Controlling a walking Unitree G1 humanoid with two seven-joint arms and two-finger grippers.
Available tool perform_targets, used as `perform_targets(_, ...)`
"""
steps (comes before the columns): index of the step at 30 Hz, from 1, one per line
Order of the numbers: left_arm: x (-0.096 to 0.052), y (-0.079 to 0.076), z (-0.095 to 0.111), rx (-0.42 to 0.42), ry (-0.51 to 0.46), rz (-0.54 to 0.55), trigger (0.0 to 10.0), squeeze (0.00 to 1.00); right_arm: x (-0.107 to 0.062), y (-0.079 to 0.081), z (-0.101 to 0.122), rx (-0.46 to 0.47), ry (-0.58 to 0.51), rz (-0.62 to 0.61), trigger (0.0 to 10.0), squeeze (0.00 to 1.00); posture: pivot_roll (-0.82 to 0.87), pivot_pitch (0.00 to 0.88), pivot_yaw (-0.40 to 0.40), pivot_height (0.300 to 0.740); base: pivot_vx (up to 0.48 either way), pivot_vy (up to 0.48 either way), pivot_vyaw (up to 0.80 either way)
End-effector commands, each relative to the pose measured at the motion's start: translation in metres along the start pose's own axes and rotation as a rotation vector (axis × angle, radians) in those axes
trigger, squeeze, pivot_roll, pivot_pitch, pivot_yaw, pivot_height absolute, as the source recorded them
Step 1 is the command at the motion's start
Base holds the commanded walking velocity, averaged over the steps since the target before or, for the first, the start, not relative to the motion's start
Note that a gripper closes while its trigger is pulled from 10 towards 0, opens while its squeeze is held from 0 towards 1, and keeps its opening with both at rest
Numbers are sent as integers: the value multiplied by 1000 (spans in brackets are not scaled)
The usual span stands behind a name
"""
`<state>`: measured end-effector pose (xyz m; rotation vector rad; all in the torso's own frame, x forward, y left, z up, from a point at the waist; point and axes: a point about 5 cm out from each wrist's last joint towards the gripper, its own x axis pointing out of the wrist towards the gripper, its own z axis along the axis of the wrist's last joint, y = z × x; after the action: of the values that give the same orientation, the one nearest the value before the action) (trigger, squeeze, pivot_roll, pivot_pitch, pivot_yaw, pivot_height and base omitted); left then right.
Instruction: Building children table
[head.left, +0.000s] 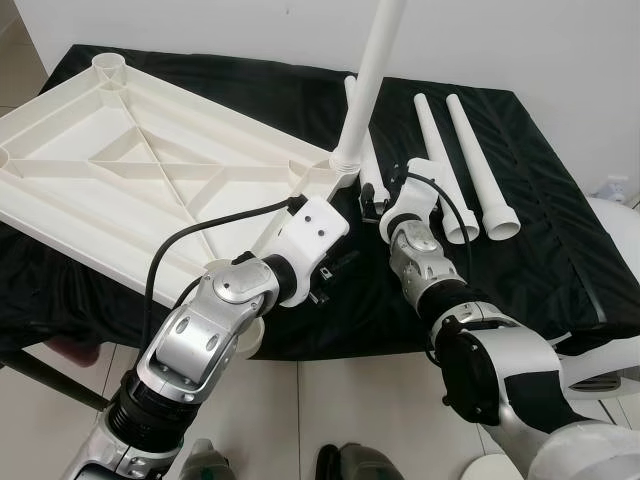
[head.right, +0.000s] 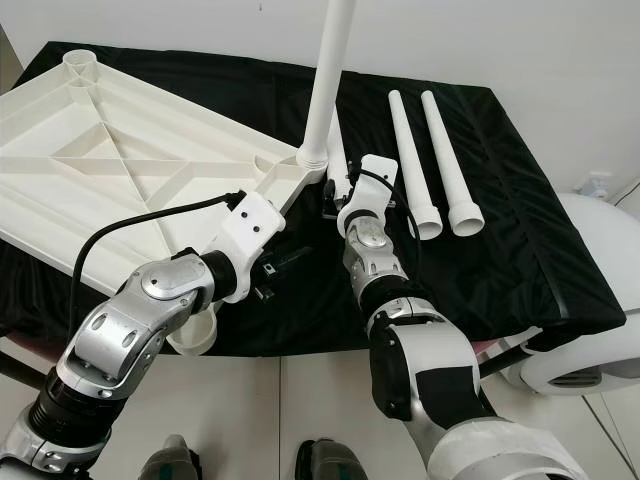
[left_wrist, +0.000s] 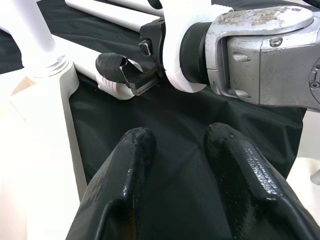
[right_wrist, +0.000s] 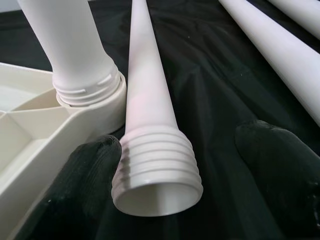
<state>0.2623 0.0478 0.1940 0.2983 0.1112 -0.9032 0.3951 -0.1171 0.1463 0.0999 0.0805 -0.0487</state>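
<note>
The white plastic tabletop (head.left: 120, 150) lies upside down on a black cloth. One white leg (head.left: 372, 70) stands upright, screwed into the tabletop's right corner socket. A loose leg (right_wrist: 150, 115) lies on the cloth beside that socket, threaded end toward me. My right gripper (right_wrist: 180, 145) is open, its fingers on either side of the threaded end; one finger (right_wrist: 95, 170) touches the threads and the other stands apart. My left gripper (left_wrist: 175, 140) is open and holds nothing, low over the cloth next to the tabletop's corner. Two more legs (head.left: 440, 160) (head.left: 480, 160) lie side by side to the right.
The black cloth (head.left: 560, 230) covers the table up to its front edge, with tiled floor below. A white rounded machine (head.left: 615, 225) stands off the right end. The tabletop's near corner socket juts over the table edge under my left arm.
</note>
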Motion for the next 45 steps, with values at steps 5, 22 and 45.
perform_targets(5,0,-7,1,1,0,-56,10000,0,1,-6,-6,7,53,-27,10000,0,68,74,-113,740,0,0,0)
perform_targets(22,-1,-10,4,11,-6,-67,10000,0,-1,-9,-17,33,116,-5,10000,0,65,73,-107,740,0,0,0)
perform_targets(45,-2,-20,3,-15,7,-91,10000,0,3,-13,-5,-5,88,-4,10000,0,50,143,-92,740,0,0,0)
